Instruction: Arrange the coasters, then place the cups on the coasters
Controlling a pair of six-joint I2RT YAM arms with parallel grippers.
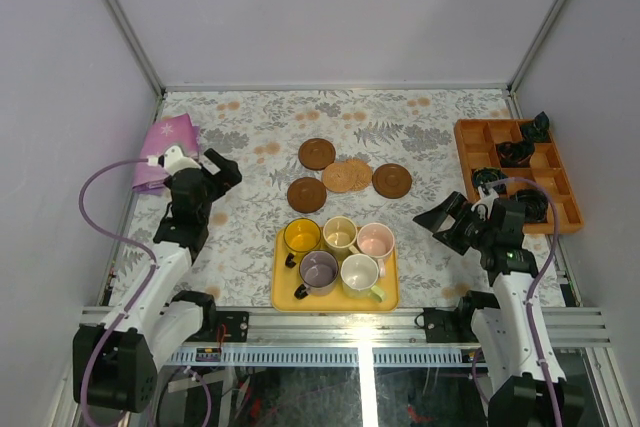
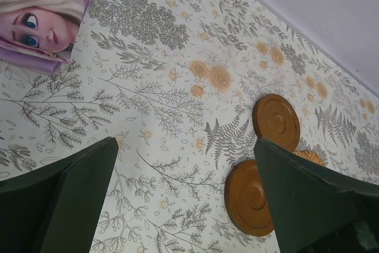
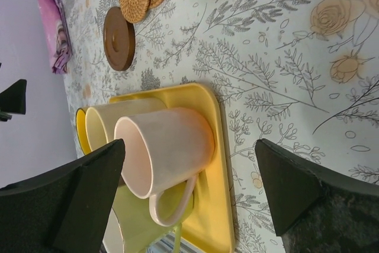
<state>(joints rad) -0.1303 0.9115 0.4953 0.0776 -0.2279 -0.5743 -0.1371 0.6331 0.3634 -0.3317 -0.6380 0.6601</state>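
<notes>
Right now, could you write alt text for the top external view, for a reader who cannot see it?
Five cups stand on a yellow tray near the front of a floral table; five coasters lie clustered beyond it. The left gripper and right gripper hover open at either side.

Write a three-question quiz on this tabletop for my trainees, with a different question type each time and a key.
1. True or false: the pink cup already stands on a coaster.
2. Multiple choice: how many of the coasters are dark brown? A) two B) three C) five
3. Fill in the blank: the left gripper and the right gripper are both ____ and hold nothing.

Key
1. False. It stands in the yellow tray with the other four cups.
2. B. The other two are tan and woven, and they overlap each other.
3. open
</notes>
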